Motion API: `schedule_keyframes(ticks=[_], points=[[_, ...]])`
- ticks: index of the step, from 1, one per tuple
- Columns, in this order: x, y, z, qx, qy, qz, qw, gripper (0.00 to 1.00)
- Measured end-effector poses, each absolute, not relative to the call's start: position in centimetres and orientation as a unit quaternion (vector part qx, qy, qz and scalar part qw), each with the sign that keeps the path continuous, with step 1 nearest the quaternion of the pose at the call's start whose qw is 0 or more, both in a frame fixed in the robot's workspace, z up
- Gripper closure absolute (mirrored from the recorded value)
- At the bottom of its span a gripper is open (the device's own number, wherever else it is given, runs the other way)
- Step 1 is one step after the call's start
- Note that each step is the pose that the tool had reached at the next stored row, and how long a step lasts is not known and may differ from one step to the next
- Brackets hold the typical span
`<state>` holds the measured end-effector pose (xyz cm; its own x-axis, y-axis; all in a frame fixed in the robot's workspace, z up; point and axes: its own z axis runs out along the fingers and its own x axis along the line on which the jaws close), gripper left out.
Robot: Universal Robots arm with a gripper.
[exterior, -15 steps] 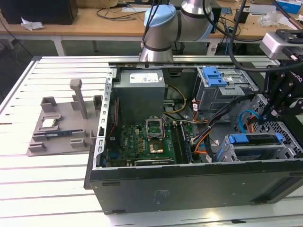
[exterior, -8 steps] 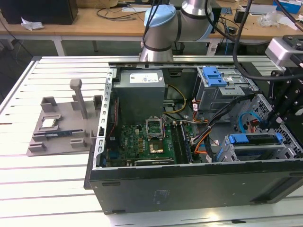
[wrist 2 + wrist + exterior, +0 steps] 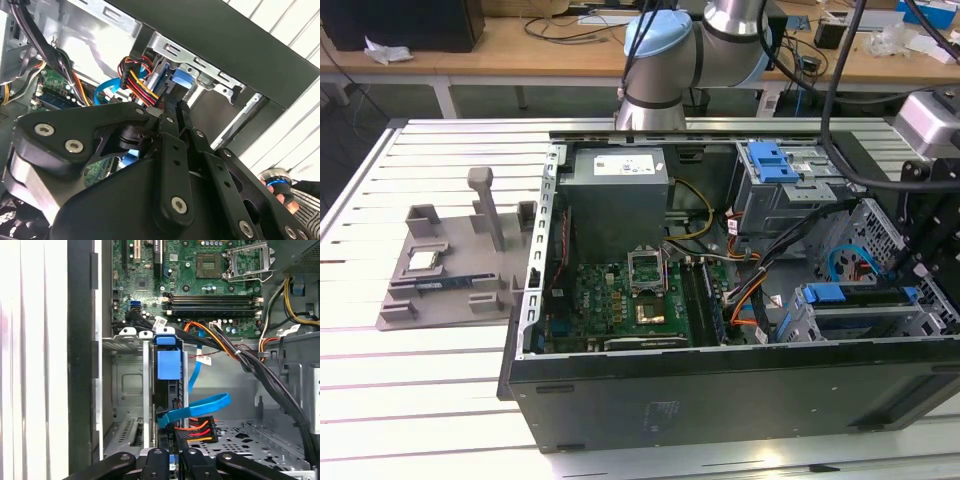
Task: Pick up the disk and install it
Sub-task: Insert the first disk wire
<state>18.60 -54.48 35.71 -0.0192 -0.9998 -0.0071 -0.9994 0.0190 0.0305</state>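
The disk [image 3: 860, 295] sits on edge in the drive cage [image 3: 798, 325] at the corner of the case on the exterior view's right. Its long axis runs along the case's near wall, pointing toward the motherboard [image 3: 620, 300]. The white slatted counter [image 3: 420, 400] carries everything, with plenty of bare room on the exterior view's left. The open black computer case [image 3: 720, 400] lies on its side across the counter, and the arm [image 3: 665, 50] reaches in over its right-hand end. In the first wrist view I look straight down the disk [image 3: 169, 365]: thin edge toward me, blue carrier tab uppermost, far end aimed at the motherboard [image 3: 200, 270]. Between the disk and the case's outer wall the cage [image 3: 125, 385] has an open bay, so that flank is free. On the other flank a thick black cable bundle [image 3: 265, 370] crosses the case floor. Closer in, a flat blue cable [image 3: 200, 407] loops right against the disk, with a red, orange and yellow plug [image 3: 197, 430] just beside it, so that side is tight. A grey fixture [image 3: 450, 270] stands well apart on the counter. The gripper [image 3: 172, 457] hangs at the disk's near end, and I cannot tell whether the jaws are pinching the carrier.
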Motion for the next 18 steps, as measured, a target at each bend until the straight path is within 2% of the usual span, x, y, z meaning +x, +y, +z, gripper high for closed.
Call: schedule_keyframes(ticks=[8, 18], points=[[18.6, -54.5, 35.0, 0.699, -0.715, -0.014, 0.008, 0.83], [18.6, -53.1, 34.3, 0.696, -0.718, -0.014, 0.008, 0.83]])
